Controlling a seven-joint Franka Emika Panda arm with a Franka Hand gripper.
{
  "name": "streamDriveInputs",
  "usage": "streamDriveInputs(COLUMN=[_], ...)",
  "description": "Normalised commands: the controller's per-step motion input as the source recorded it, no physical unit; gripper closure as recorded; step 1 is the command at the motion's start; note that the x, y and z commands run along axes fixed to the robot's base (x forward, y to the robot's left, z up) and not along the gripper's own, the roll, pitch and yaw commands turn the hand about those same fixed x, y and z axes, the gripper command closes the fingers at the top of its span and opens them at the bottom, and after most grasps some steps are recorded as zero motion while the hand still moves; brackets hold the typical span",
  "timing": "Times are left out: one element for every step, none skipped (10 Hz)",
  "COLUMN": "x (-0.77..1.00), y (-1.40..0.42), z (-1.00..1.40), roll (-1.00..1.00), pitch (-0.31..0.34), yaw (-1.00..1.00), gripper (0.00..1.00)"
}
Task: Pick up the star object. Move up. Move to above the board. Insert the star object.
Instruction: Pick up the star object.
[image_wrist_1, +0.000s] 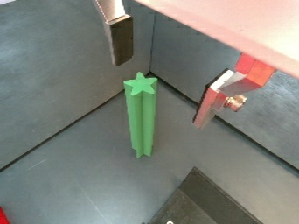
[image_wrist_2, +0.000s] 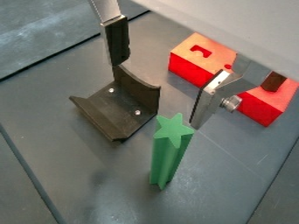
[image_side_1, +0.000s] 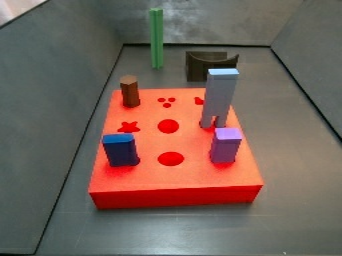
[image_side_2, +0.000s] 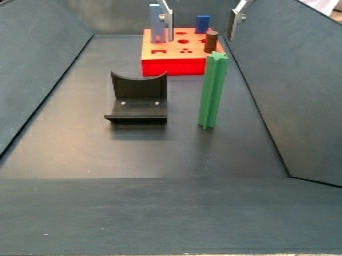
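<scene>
Star object: green ridged rod, upright on tabletop, free, nr one side wall, apart from board.
Claw: above rod, fingers apart, holding nothing.
Fixture: beside rod.

Matt green plastic star object; hand fingers brushed silver metal, dark pads.

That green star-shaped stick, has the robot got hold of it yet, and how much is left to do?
Nothing looks done yet. The star object stands upright on the floor, ungrasped. The gripper hangs above it, fingers apart and clear of it. Grasping, lifting, carrying to the board and inserting into its star hole all remain.
</scene>
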Motion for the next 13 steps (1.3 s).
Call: streamDriveInputs(x=[0.00, -0.53, -0.19, -0.01, -0.19, 0.00, -0.06, -0.15, -0.50, -0.51, -0.11, -0.02, 0.00], y=[0.00, 0.03, 0.01, 0.00, 0.02, 0.00, 0.06, 0.37, 0.35, 0.18, 0.00, 0.00, -0.11], z=[-0.16, -0.21, -0.34, -0.41, -0.18, 0.00, 0.00, 0.00, -0.07, -0.17, -0.10, -0.09, -0.15], roll=[-0.06, -0.12, -0.01, 0.00, 0.00, 0.00, -0.01, 0.00, -0.01, 0.00, -0.03, -0.05, -0.04], pitch=[-0.090, -0.149, -0.029, -0.023, -0.039, -0.003, -0.016, 0.000, -0.011, -0.044, -0.056, -0.090, -0.081], yaw=[0.00, 0.42, 0.99, 1.00, 0.97, 0.11, 0.00, 0.15, 0.32, 0.44, 0.20, 0.06, 0.02], gripper=[0.00, 0.00, 0.00, 0.00, 0.00, 0.00, 0.00, 0.00, 0.00, 0.00, 0.00, 0.00, 0.00])
